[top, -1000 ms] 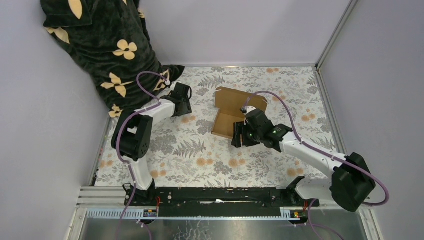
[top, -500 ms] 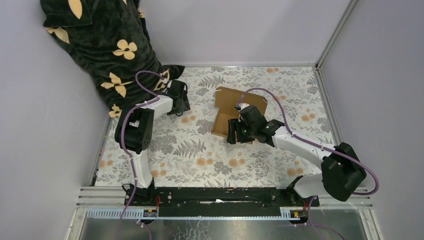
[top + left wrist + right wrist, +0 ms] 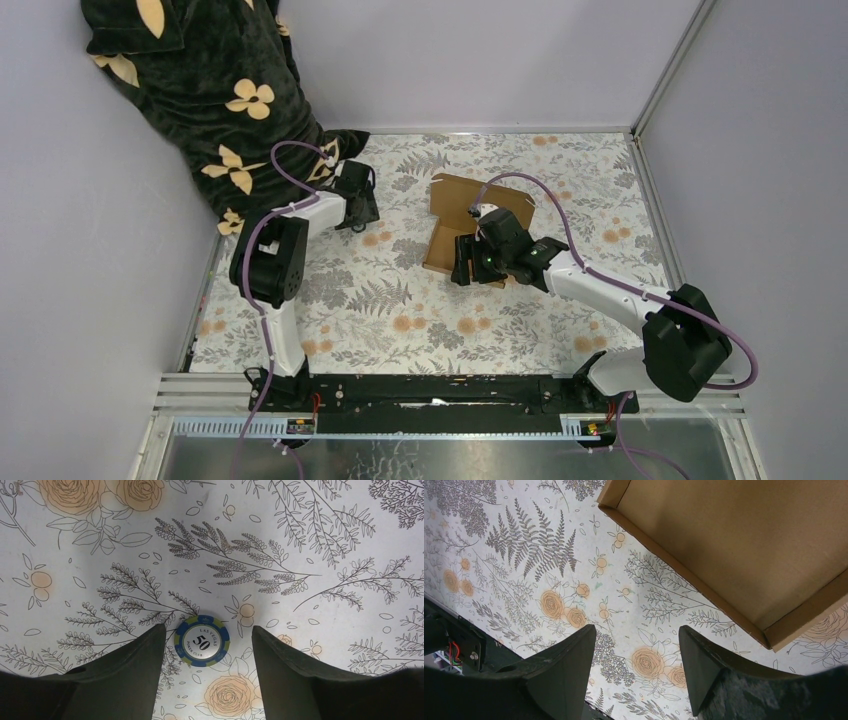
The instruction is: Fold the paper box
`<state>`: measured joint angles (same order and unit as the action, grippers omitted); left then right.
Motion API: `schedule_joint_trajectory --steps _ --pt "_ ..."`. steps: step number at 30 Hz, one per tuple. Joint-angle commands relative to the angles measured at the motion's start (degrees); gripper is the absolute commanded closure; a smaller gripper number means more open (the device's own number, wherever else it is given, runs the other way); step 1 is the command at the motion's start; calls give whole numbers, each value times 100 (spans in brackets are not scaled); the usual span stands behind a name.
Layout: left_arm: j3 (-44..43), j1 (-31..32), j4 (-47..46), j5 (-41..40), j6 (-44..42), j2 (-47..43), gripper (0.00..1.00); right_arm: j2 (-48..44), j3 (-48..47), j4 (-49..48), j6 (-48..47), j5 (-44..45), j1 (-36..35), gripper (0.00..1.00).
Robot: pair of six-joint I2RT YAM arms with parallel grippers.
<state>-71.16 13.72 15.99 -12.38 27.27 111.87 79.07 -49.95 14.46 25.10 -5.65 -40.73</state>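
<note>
From above: seeing the paper box (image 3: 462, 205) lying past the middle of the flowered desk (image 3: 400, 310), lid flap opening toward the far side. Noting a dark flowered blanket draped at the far left corner, close beside the left arm (image 3: 300, 215). Finding the right arm (image 3: 600, 290) reaching across the desk, wrist covering the box's near edge.

Left wrist: looking straight down, holding the left jaws open on either side of a blue poker chip (image 3: 202, 640) lying flat, gripping nothing.

Right wrist: holding the right jaws open and empty above bare desk, just beside the box's raised side wall.
</note>
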Motion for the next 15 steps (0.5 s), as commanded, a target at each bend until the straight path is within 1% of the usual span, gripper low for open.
schedule_joint_trajectory --steps 1,7,15 --pt "310 -29 -46 126 46 -113 30 -44 -114 -172 30 -48 -67 30" --pt "472 -27 -43 154 27 -240 37 -151 -68 -149 61 -17 -72 30" --pt "528 14 -126 179 24 -161 37 -186 -67 -146 83 -31 -94 30"
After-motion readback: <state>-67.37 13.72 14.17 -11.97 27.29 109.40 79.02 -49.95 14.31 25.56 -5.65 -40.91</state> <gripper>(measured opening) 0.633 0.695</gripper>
